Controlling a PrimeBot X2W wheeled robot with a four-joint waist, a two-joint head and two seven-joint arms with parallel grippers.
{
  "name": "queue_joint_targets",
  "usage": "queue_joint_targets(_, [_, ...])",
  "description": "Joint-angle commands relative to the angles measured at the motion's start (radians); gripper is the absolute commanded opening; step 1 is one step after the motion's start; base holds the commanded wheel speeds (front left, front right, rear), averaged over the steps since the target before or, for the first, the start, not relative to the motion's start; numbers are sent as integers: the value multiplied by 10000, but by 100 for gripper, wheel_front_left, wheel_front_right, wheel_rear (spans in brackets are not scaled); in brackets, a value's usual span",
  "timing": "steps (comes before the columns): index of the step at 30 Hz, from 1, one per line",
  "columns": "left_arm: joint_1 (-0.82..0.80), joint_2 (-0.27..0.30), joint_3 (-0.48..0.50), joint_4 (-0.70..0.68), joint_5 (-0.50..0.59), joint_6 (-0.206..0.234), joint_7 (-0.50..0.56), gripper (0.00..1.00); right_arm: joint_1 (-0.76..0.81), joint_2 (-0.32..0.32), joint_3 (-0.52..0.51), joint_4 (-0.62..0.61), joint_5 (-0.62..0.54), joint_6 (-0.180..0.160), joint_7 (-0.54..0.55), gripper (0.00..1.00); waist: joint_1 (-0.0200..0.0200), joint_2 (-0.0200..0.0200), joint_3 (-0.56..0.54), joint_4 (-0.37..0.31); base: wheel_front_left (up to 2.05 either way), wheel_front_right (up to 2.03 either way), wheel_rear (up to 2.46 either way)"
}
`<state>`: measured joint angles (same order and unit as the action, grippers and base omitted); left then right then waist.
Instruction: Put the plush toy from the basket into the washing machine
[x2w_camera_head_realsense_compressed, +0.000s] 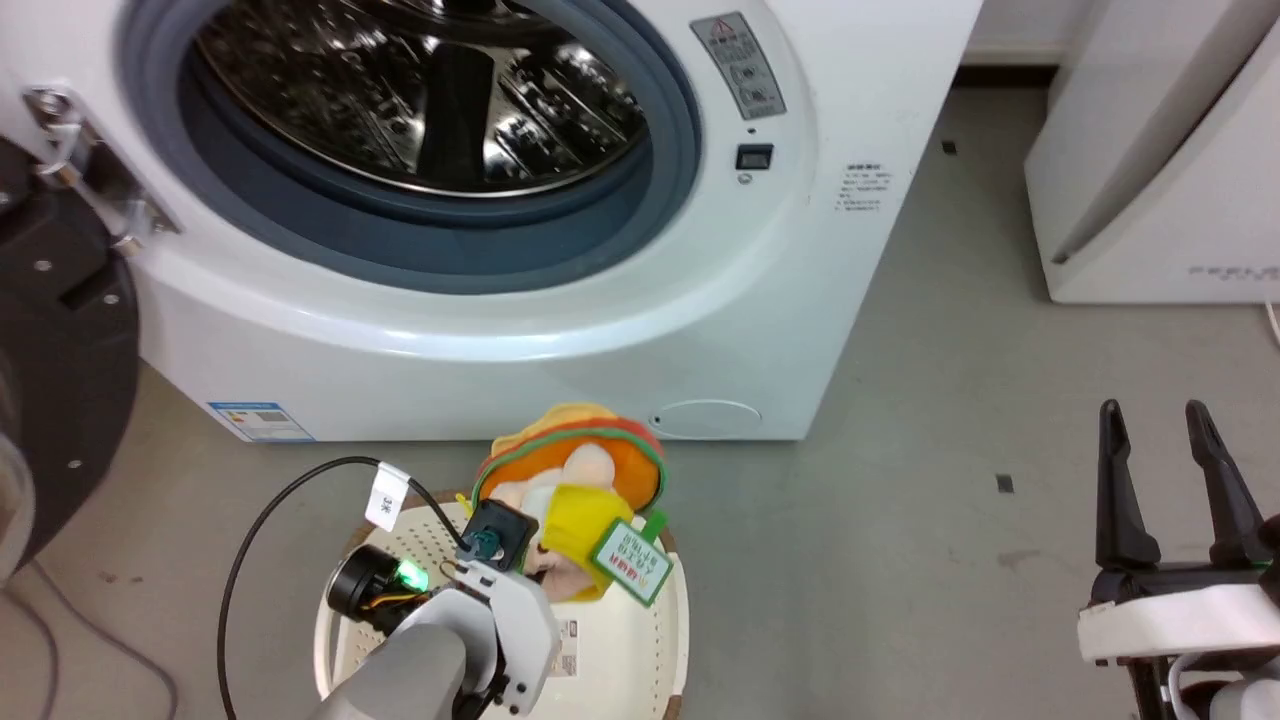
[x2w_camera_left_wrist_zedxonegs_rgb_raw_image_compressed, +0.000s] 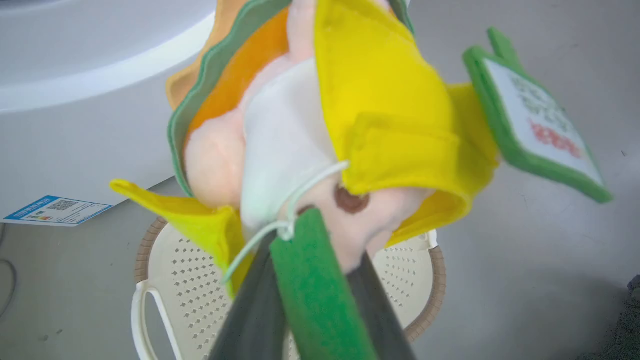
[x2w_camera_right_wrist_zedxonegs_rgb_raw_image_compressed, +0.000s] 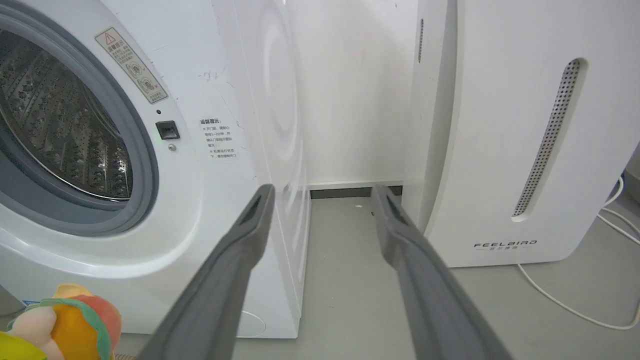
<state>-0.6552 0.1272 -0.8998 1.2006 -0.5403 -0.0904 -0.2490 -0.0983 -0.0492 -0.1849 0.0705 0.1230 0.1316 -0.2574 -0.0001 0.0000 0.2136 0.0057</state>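
Observation:
The plush toy (x2w_camera_head_realsense_compressed: 580, 490) hangs just above the basket (x2w_camera_head_realsense_compressed: 640, 650), its orange-and-green base pointing toward the washing machine (x2w_camera_head_realsense_compressed: 600, 330). My left gripper (x2w_camera_head_realsense_compressed: 535, 560) is shut on the toy. In the left wrist view the toy (x2w_camera_left_wrist_zedxonegs_rgb_raw_image_compressed: 380, 115) is pinched at its face between the dark fingers (x2w_camera_left_wrist_zedxonegs_rgb_raw_image_compressed: 255, 310), with a green strip lying between them and the green-edged tag (x2w_camera_left_wrist_zedxonegs_rgb_raw_image_compressed: 540, 125) dangling at the right. The perforated basket (x2w_camera_left_wrist_zedxonegs_rgb_raw_image_compressed: 175, 270) lies below. The porthole stands open, showing the steel drum (x2w_camera_head_realsense_compressed: 430, 90). My right gripper (x2w_camera_head_realsense_compressed: 1155, 415) is open and holds nothing.
The black-framed door (x2w_camera_head_realsense_compressed: 60, 350) is swung open at the left. A white FEELBIRD appliance (x2w_camera_right_wrist_zedxonegs_rgb_raw_image_compressed: 500, 125) stands right of the washing machine (x2w_camera_right_wrist_zedxonegs_rgb_raw_image_compressed: 210, 100), with a white cable (x2w_camera_right_wrist_zedxonegs_rgb_raw_image_compressed: 565, 305) on the grey floor. A black cable (x2w_camera_head_realsense_compressed: 260, 530) loops off my left wrist.

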Motion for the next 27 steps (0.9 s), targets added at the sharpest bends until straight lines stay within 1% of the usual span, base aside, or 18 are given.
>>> queue_joint_targets(1, [118, 18, 131, -263, -44, 127, -116, 0, 178, -10, -23, 30, -68, -9, -44, 100, 1, 0, -192, 157, 0, 0, 0])
queue_joint_targets(2, [239, 257, 531, -1279, 28, 512, -122, 0, 297, -10, -42, 39, -76, -9, -44, 100, 1, 0, -365, 272, 0, 0, 0])
queue_joint_targets(10, [871, 1032, 1770, -3909, 684, 1423, -126, 0, 417, -10, -23, 28, -82, -9, -44, 100, 1, 0, -546, 399, 0, 0, 0])
queue_joint_targets(11, [1039, 1268, 2318, -4643, 938, 1653, -126, 0, 380, -10, 8, 3, -73, -9, -44, 100, 1, 0, -488, 350, 0, 0, 0])
queue_joint_targets(13, [1112, 1399, 2703, -5001, 1102, 1782, -126, 0, 327, -10, 36, -18, -60, -9, -44, 100, 1, 0, -408, 285, 0, 0, 0])
queue_joint_targets(14, [1112, 1399, 2703, -5001, 1102, 1782, -126, 0, 327, -10, 36, -18, -60, -9, -44, 100, 1, 0, -408, 285, 0, 0, 0])
queue_joint_targets(18, [1137, 1541, 3465, -5488, 1376, 2074, -127, 0, 192, -10, 61, -44, -22, -9, -44, 100, 1, 0, -161, 102, 0, 0, 0])
queue_joint_targets(27, [399, 1676, 4926, -5999, 2009, 2171, -127, 0, -434, -10, 82, -171, 100, -9, -44, 100, 1, 0, 986, -583, 0, 0, 0])
